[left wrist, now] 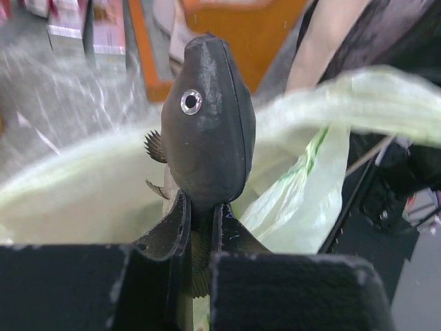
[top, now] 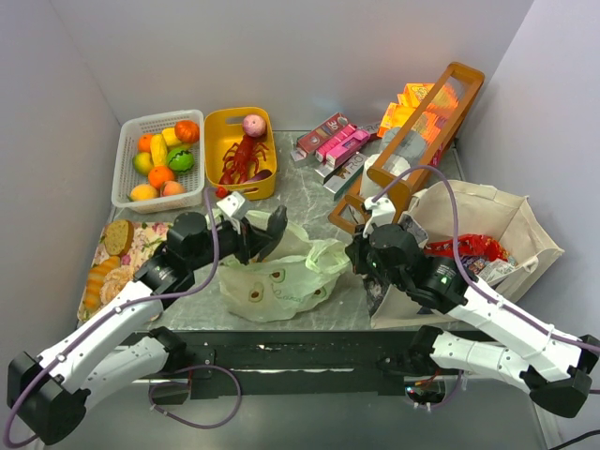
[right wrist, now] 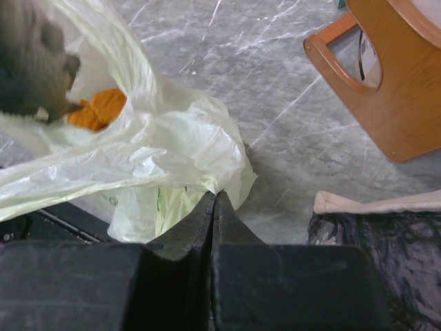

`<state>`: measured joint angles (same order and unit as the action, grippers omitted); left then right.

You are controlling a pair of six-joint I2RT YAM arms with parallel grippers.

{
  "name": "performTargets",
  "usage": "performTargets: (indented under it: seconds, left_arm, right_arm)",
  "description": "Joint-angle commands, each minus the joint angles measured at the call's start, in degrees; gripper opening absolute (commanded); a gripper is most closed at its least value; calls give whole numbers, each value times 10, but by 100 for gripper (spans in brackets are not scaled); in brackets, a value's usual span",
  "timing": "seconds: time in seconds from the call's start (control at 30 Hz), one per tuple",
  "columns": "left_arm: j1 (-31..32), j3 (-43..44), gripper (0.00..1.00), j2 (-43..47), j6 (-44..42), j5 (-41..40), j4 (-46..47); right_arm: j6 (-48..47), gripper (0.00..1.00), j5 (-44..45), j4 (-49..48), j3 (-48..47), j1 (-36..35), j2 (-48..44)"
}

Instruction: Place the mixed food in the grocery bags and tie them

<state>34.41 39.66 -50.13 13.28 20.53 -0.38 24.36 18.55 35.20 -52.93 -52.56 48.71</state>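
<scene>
Over the green plastic bag [top: 281, 281], left jaws clamp a toy fish [left wrist: 207, 131] mid-loading, right jaws pinch the rim; lowering and release likely next.

The middle of the dark toy fish [left wrist: 207, 131] is hidden between the closed fingers of the left gripper [left wrist: 200, 221]. The boxes [left wrist: 83, 27] behind it are only a blur. The edge of the green plastic bag [top: 281, 281] disappears between the closed fingers of the right gripper [right wrist: 213, 198]. Inside the bag, an orange thing [right wrist: 96, 110] is half covered by plastic and cannot be named. The wooden crate [right wrist: 393, 83] is cut off by the right and far edges of the right wrist view. The right arm [top: 487, 309] covers the near part of the canvas tote [top: 511, 211], so its red packets [top: 469, 248] show only in part.
</scene>
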Motion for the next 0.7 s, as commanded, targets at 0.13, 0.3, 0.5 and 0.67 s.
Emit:
performTargets:
  seconds: [0.13,0.3,0.5,0.67]
  left_arm:
    - [53,6,1,20,24,-87,-106]
    - [65,4,1,31,31,-89,-145]
    - [68,23,1,-12,32,-84,-187]
    - [76,66,50,-53,25,-93,-174]
  right_arm:
    - [4,0,65,-9,-28,13,11]
    - [-5,0,53,-28,-36,35,20]
    - [-12,0,32,-43,-45,47,20]
    - [-10,0,18,-44,-44,47,17]
